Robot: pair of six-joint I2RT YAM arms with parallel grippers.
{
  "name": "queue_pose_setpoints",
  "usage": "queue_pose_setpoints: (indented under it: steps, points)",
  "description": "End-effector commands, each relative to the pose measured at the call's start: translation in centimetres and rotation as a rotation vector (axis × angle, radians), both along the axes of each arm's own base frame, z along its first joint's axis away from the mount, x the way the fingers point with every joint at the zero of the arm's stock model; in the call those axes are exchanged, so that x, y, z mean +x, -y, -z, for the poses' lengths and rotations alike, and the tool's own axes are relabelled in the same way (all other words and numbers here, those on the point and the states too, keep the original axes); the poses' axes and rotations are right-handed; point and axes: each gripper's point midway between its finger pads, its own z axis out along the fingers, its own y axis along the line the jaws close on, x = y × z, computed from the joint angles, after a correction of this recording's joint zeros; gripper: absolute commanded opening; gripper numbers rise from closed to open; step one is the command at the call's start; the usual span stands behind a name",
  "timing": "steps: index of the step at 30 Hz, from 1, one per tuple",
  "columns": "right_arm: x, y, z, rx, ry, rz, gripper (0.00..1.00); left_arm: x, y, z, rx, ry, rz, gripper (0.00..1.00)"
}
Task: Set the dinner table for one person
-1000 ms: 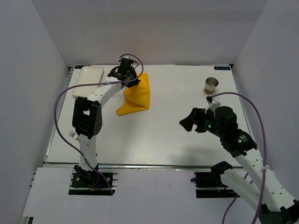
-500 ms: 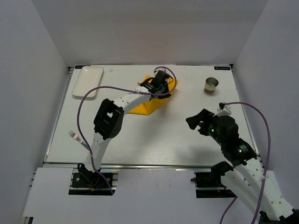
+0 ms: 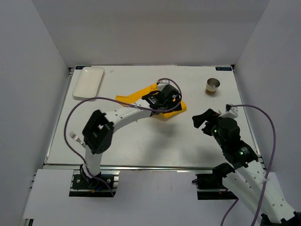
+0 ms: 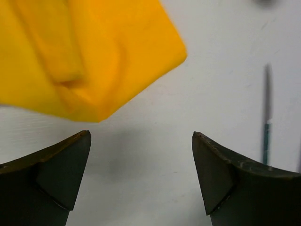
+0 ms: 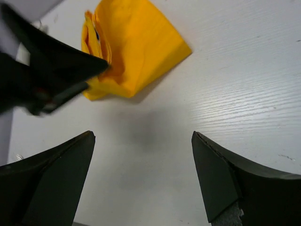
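Observation:
The white dinner table [image 3: 155,141] carries a crumpled yellow cloth mat [image 3: 136,98] at its back middle. My left gripper [image 3: 165,100] hovers right over the mat's right part and stands open. In the left wrist view the left gripper [image 4: 141,141] has only bare tabletop between its fingers, and the yellow mat [image 4: 84,56] lies just beyond them. My right gripper [image 3: 204,120] is open and empty to the right of the mat. In the right wrist view the right gripper [image 5: 141,141] faces the mat [image 5: 136,47], a short way off.
A white rounded plate [image 3: 88,82] lies at the back left corner. A small metal cup [image 3: 212,86] stands at the back right. A fork [image 3: 75,137] rests near the left edge. A thin dark strip [image 4: 267,117] shows on the right of the left wrist view; I cannot tell what it is.
My left arm swung the yellow mat from beside the plate rightward to the back middle, then opened and let it go. The right gripper drew slightly right.

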Motion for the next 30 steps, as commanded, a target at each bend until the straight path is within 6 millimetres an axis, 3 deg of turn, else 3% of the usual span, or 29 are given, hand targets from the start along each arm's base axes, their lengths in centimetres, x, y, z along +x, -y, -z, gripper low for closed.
queue_pose_setpoints:
  steps: [1, 2, 5, 6, 7, 8, 9, 10, 11, 12, 17, 18, 19, 20, 22, 26, 29, 30]
  points:
    - [1.4, -3.6, -0.2, -0.081, 0.035, -0.217, 0.89, 0.4, -7.0, -10.1, -0.034, 0.164, -0.239, 0.98]
    - [2.3, -4.6, 0.5, -0.104, 0.017, -0.260, 0.89, -0.3, -8.5, -12.1, -0.066, 0.183, -0.283, 0.98]
    - [3.7, -8.0, 0.0, -0.122, 0.053, -0.430, 0.89, -1.7, -13.9, -11.3, -0.006, 0.172, -0.427, 0.98]
    - [4.2, -8.9, 0.0, -0.125, 0.061, -0.473, 0.89, -2.7, -15.6, -12.5, -0.025, 0.190, -0.457, 0.98]
    - [4.6, -10.1, -1.2, -0.124, 0.094, -0.539, 0.89, -3.6, -17.1, -12.3, -0.004, 0.189, -0.482, 0.98]
    - [5.8, -11.1, 0.0, -0.136, 0.058, -0.567, 0.89, -4.2, -19.1, -11.0, 0.037, 0.197, -0.539, 0.98]
    - [6.3, -11.9, 0.2, -0.138, 0.047, -0.597, 0.89, -5.2, -20.5, -11.9, 0.017, 0.216, -0.556, 0.98]
    - [7.5, -12.7, -1.3, -0.153, 0.083, -0.620, 0.89, -5.6, -21.2, -11.7, 0.018, 0.222, -0.559, 0.98]
    - [8.6, -13.4, 0.5, -0.171, 0.035, -0.640, 0.89, -6.3, -22.3, -10.4, 0.052, 0.218, -0.564, 0.98]
    - [9.4, -13.9, 0.9, -0.180, 0.020, -0.650, 0.89, -7.1, -23.2, -11.3, 0.024, 0.235, -0.568, 0.98]
    - [14.7, -17.5, 2.1, -0.215, -0.016, -0.722, 0.88, -9.1, -25.0, -9.9, 0.040, 0.251, -0.491, 0.98]
    - [15.0, -18.0, 2.4, -0.223, -0.034, -0.743, 0.86, -9.6, -25.4, -9.4, 0.039, 0.249, -0.480, 0.98]
    - [15.9, -18.5, 3.8, -0.234, -0.064, -0.748, 0.82, -9.9, -25.6, -9.1, 0.044, 0.245, -0.474, 0.98]
    - [17.1, -19.2, 2.3, -0.235, -0.026, -0.754, 0.80, -10.1, -25.8, -8.9, 0.058, 0.244, -0.461, 0.98]
    - [17.9, -19.9, 3.5, -0.250, -0.062, -0.772, 0.74, -10.5, -25.9, -8.3, 0.075, 0.238, -0.428, 0.98]
    - [19.5, -21.3, 2.2, -0.264, -0.019, -0.775, 0.68, -11.0, -26.3, -7.2, 0.128, 0.223, -0.390, 0.98]
    - [20.3, -22.0, 4.0, -0.269, -0.080, -0.780, 0.67, -11.2, -26.5, -6.3, 0.159, 0.206, -0.382, 0.98]
    - [21.2, -22.4, 3.4, -0.269, -0.068, -0.778, 0.66, -11.2, -26.6, -6.1, 0.163, 0.204, -0.382, 0.98]
